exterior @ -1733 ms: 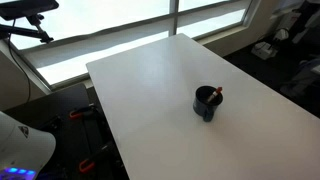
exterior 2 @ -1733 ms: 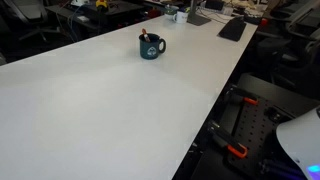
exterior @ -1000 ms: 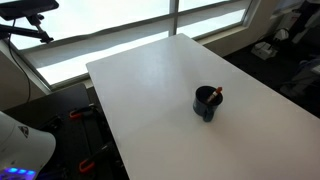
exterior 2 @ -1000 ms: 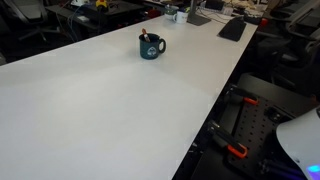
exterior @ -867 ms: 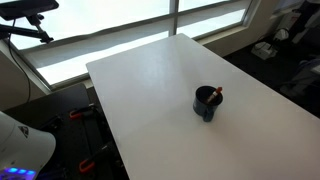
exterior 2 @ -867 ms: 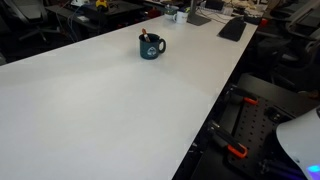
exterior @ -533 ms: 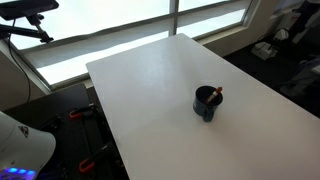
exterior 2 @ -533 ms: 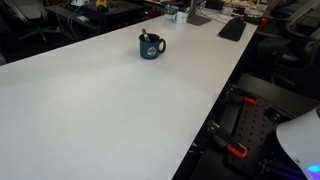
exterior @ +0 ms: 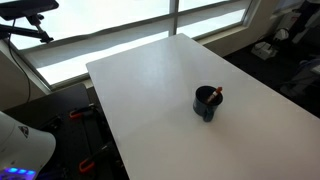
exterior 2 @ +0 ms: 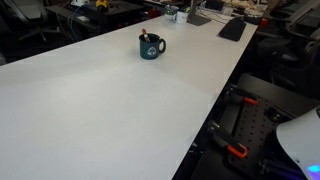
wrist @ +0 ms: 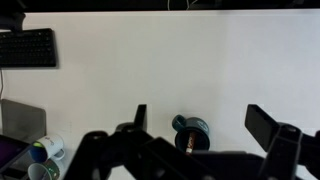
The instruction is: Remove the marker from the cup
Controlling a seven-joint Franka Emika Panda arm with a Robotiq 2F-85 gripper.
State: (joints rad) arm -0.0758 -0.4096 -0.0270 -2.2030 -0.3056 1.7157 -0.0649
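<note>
The dark navy cup (exterior: 207,103) stands upright on the white table (exterior: 150,80), and shows in both exterior views (exterior 2: 151,47). The marker (exterior: 217,95) leans inside it with its red-orange end up (exterior 2: 146,39). In the wrist view the cup (wrist: 190,130) lies below and between my two dark fingers, handle to the left, with the marker (wrist: 187,143) inside. My gripper (wrist: 200,112) is open and empty, high above the table and apart from the cup. The gripper itself is out of both exterior views.
A black keyboard (wrist: 28,47) lies near one table end, seen also in an exterior view (exterior 2: 232,28). Small cups and clutter (wrist: 45,148) sit at that end. White robot housing (exterior: 22,148) stands off the table's edge. Windows run behind the table (exterior: 110,30).
</note>
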